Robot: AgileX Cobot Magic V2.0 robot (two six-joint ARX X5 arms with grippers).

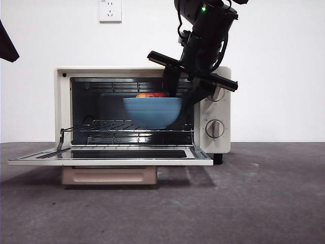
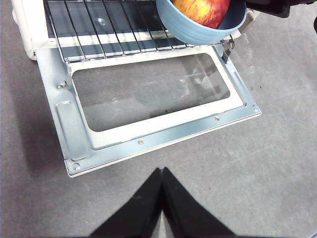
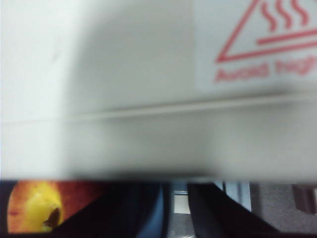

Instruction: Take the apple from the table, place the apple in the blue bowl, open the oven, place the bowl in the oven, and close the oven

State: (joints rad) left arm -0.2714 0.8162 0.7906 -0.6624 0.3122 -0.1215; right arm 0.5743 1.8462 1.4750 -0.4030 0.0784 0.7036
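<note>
The cream-white oven (image 1: 218, 104) stands with its glass door (image 1: 109, 155) folded down flat. My right gripper (image 1: 175, 90) is part open at the right-hand rim of the blue bowl (image 1: 152, 112), which hangs at the oven's mouth just above the wire rack (image 1: 127, 127). The red and yellow apple (image 1: 151, 95) lies in the bowl. The right wrist view shows the apple (image 3: 34, 206) beside my right gripper (image 3: 176, 193), close under the oven's top (image 3: 148, 74). My left gripper (image 2: 162, 172) is shut and empty above the table (image 2: 277, 163), in front of the door (image 2: 148, 94), with the bowl (image 2: 198, 30) and apple (image 2: 203, 11) beyond.
A red heat-warning label (image 3: 267, 44) sits on the oven's top. Two knobs (image 1: 215, 128) are on the oven's right panel. The beige handle (image 1: 109, 175) hangs below the lowered door. A wall socket (image 1: 110, 10) is behind. My left arm shows as a dark tip (image 1: 7, 43).
</note>
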